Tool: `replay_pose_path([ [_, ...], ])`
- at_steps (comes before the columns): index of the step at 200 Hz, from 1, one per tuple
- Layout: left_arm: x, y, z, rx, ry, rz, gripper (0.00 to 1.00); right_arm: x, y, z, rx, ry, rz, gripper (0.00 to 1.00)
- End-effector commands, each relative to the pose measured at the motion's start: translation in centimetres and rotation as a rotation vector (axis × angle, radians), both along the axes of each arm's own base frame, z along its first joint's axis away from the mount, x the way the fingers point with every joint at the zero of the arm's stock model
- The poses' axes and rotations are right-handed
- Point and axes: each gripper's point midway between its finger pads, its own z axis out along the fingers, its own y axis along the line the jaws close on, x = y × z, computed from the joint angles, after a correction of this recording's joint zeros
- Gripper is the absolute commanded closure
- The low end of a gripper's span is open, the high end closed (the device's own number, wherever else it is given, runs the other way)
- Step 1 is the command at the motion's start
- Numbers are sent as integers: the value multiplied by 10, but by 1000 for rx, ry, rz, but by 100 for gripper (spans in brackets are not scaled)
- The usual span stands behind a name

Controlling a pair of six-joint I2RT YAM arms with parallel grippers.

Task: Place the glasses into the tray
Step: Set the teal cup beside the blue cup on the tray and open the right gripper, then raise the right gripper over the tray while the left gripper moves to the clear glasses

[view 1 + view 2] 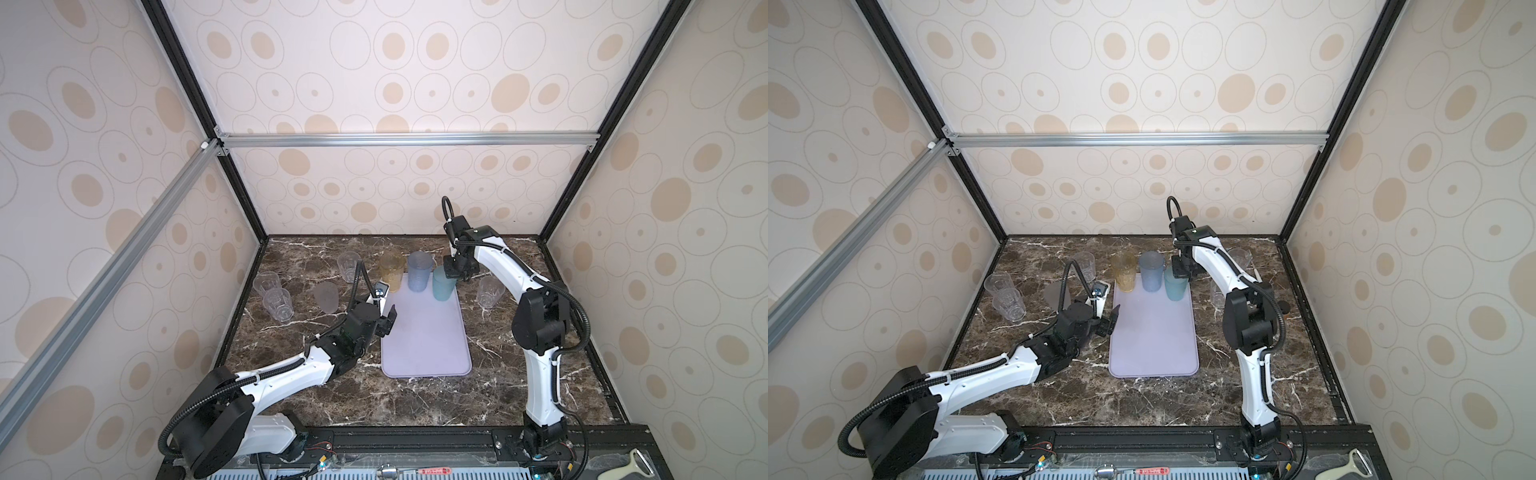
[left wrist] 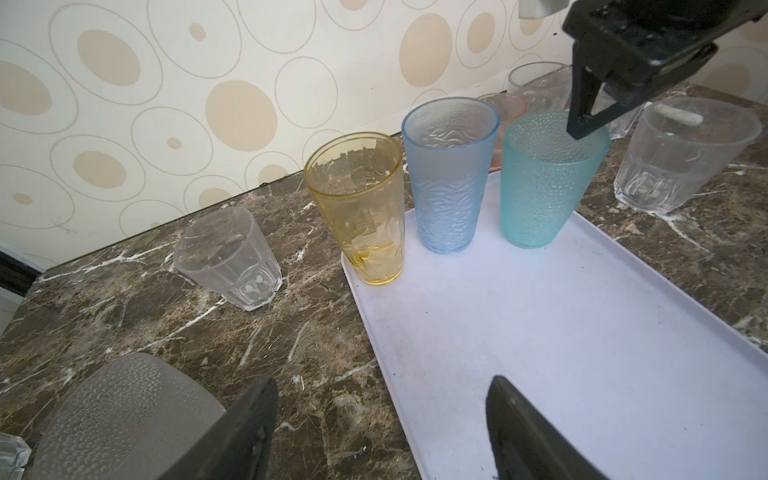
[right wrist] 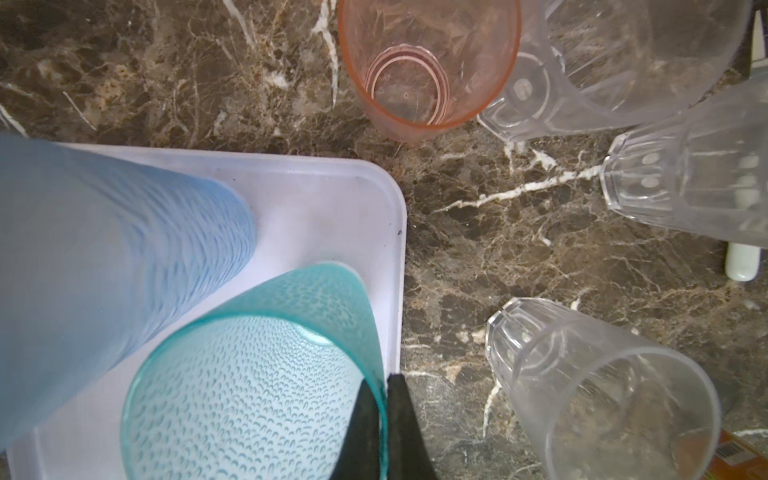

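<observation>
A flat, rectangular, pale lavender tray (image 1: 428, 345) with rounded corners and a low rim is seen lying lengthwise in the middle of the dark brown, white-veined marble tabletop (image 1: 415, 399). Three tall translucent glasses are lined up along its far end. An embossed amber tumbler (image 1: 391, 270) is placed at the left corner, a grey-blue tumbler (image 1: 419, 272) embossed with wavy ripples in the middle, and a teal tumbler (image 1: 442, 286) covered in small dimples at the right corner.

The teal tumbler is upright, and its rim is pinched by the right gripper (image 3: 380, 384), one finger inside the wall and one outside. The left gripper (image 2: 382, 384) is held spread wide and empty over the tray's left edge.

Just beside it, a frosted grey tumbler (image 2: 124, 415) with a pebbled surface is found on the marble. Short clear faceted tumblers (image 1: 278, 305) are scattered on the left. More of them are crowded with a small pink tumbler (image 3: 428, 70) just beyond the tray's far right corner, close to the right arm.
</observation>
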Motion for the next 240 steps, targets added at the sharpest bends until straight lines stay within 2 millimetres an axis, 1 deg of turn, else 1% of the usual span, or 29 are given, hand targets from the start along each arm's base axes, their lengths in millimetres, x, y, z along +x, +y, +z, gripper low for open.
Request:
replay_pose_path([
  [1, 2, 0, 1, -1, -11, 4, 22, 16, -6, 2, -15, -27, -10, 100],
  [40, 2, 2, -3, 3, -7, 9, 21, 28, -14, -2, -60, -27, -18, 100],
  [84, 3, 1, -4, 7, -8, 7, 22, 31, -12, -4, -57, -21, -11, 100],
  [97, 3, 1, -3, 6, -7, 8, 22, 31, -10, -5, -50, -14, -9, 96],
  [124, 3, 2, -3, 6, -7, 11, 21, 29, -9, 0, -39, -17, -9, 81],
  [149, 3, 2, -3, 0, -5, 19, 22, 27, -7, 15, -16, -37, -10, 73],
  [177, 4, 2, 0, -24, 0, 34, 22, 21, -5, 38, 28, -68, -19, 68],
  [192, 7, 5, 6, -39, -3, 68, 22, 13, -2, 52, 71, -82, -24, 66],
  [204, 12, 12, 15, -54, -14, 129, 22, 6, 3, 64, 117, -106, -31, 65],
  [207, 12, 16, 12, -40, 0, 150, 22, 4, 5, 68, 131, -117, -30, 65],
  [215, 15, 20, 19, -38, -2, 184, 22, -2, 8, 76, 163, -136, -35, 65],
  [229, 20, 24, 27, -6, 2, 204, 22, -14, 18, 89, 238, -173, -32, 64],
  [240, 25, 29, 32, 14, 10, 211, 22, -24, 28, 96, 285, -198, -28, 64],
])
